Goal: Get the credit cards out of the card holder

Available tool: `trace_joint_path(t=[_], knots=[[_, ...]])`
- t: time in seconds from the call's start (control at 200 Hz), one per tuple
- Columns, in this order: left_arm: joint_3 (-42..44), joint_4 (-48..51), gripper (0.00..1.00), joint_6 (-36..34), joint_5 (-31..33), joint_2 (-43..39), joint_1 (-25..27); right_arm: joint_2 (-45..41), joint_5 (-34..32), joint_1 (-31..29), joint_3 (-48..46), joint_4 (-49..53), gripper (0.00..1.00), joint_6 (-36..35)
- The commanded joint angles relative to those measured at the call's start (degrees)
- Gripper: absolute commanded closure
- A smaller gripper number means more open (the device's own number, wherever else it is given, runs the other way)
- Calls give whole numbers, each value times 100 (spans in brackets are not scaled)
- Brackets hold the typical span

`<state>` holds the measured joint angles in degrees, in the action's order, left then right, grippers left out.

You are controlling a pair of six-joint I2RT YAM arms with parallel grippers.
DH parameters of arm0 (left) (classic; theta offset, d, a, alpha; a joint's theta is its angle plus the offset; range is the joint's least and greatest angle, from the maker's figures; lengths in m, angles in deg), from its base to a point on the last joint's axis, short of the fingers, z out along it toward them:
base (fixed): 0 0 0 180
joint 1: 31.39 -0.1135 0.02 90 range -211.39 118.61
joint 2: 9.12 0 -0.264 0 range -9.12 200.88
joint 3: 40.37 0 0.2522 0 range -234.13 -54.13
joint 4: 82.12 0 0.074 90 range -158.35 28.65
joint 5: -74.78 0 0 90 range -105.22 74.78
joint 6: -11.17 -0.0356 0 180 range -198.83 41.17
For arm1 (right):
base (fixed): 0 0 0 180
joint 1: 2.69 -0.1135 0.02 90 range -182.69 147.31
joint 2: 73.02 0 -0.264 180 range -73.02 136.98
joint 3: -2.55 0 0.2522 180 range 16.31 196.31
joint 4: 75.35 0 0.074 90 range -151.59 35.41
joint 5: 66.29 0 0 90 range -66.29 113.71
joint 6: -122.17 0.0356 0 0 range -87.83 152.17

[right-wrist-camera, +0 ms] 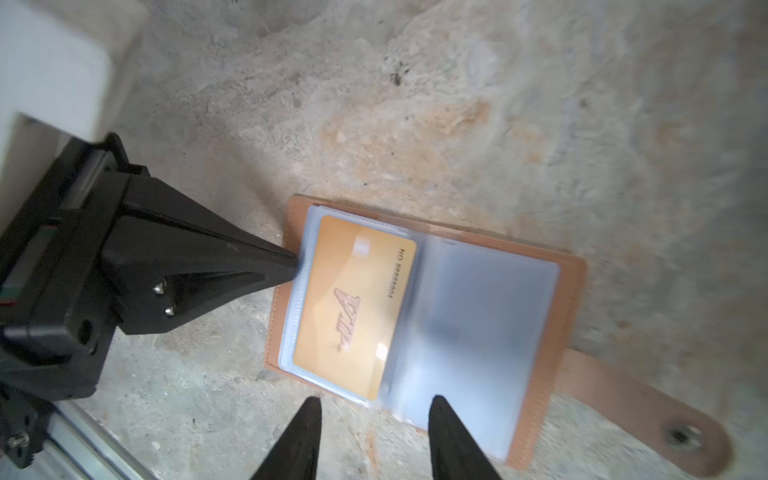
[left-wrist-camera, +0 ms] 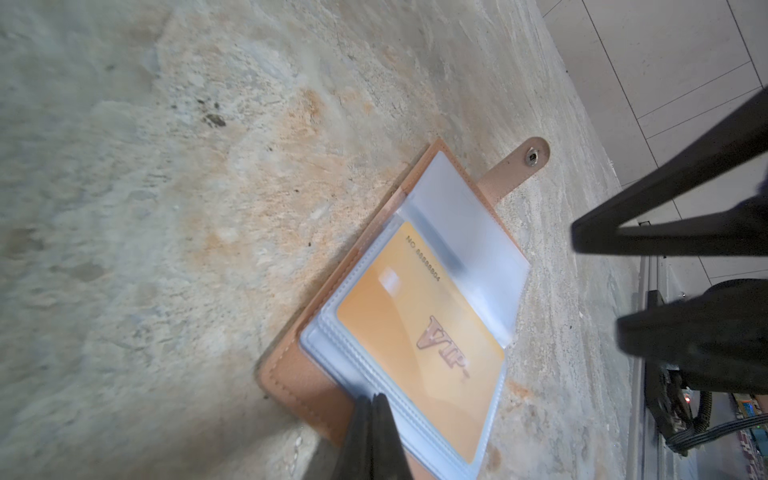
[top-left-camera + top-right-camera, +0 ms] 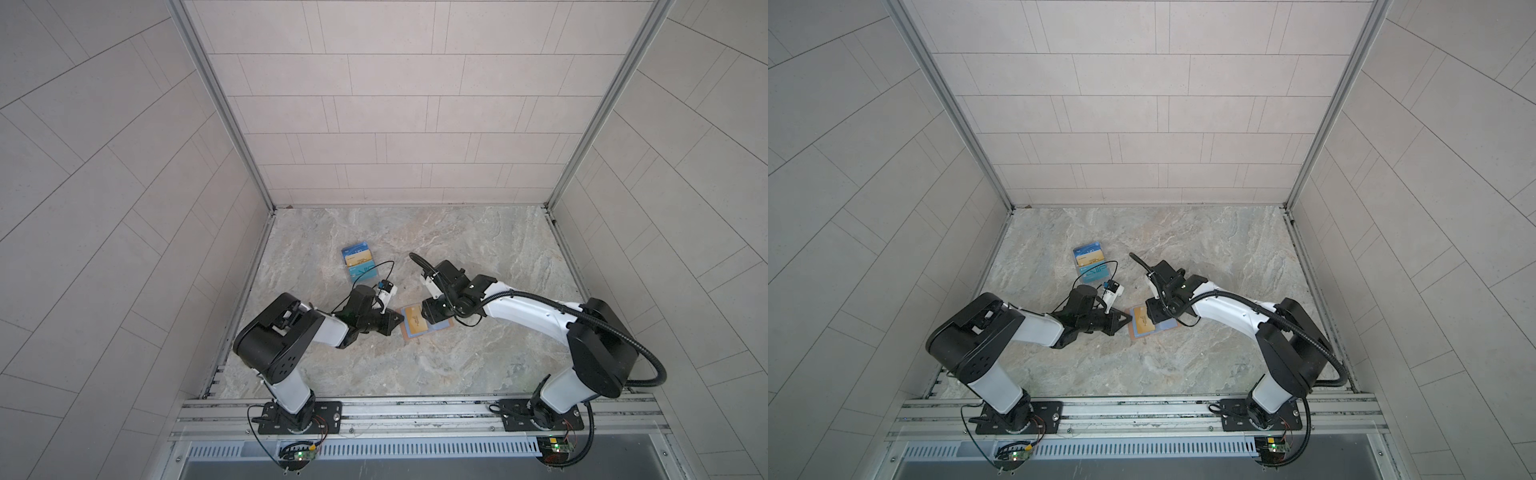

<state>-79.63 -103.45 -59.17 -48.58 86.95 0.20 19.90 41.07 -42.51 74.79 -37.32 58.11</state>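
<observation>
Sleeved in the open card holder [image 1: 478,324] mid-frame, the gold credit card [image 1: 353,307] lay lengthwise toward the spread right end effector [image 1: 376,415] just below; the pressed-together left end effector [image 1: 288,270] touched the holder.

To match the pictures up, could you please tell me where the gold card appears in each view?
Top view: gold card just below centre.
Top view: just below centre again.
Left wrist: lower middle.
Right wrist: near centre.
Shared landmark: the left gripper, shut, with its tip right beside the card.
</observation>
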Motion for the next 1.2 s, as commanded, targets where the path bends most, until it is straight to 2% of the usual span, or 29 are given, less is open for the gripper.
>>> trace_joint_path(t=[0.0,0.215,0.466,0.856,1.192], knots=[[46,534,100,-66,119,-18,14,337,919,236,-116,-473,54,156],[-38,580,100,-103,69,6,14,709,1599,429,-262,-982,59,278],[-105,626,100,-156,49,66,13,962,2065,582,-382,-1322,65,480],[-203,927,100,-344,65,82,13,951,3600,1042,-974,-2758,68,1158],[-278,1110,100,-428,102,111,14,933,4184,1194,-1082,-3147,71,1283]])
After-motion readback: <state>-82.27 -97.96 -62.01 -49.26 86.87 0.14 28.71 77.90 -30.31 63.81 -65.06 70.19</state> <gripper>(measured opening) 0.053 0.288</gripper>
